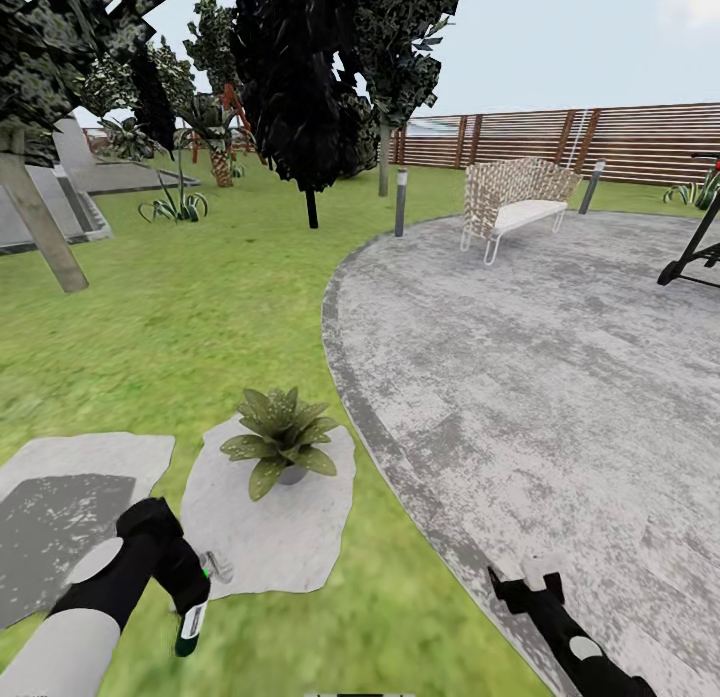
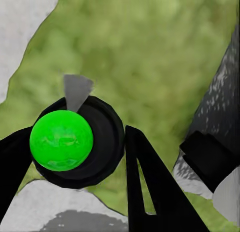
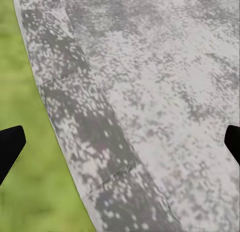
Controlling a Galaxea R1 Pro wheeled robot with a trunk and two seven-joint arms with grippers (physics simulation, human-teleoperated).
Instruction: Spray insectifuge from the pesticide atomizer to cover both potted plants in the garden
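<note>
While the lawn stretches wide on the left, the head view shows the stone patio curving across the right, lots of bare room on it up to the bench and fence. One potted plant sits on a pale slab just off the patio edge. Left gripper hangs low near that slab, pinching the spray bottle, which points down at the grass. Right gripper pokes in over the patio rim.

Left wrist view: fingers clamped around the bottle's dark body, green ball on top, grass beyond.

Right wrist view: fingertips spread wide at both sides, patio edge and grass underneath.
</note>
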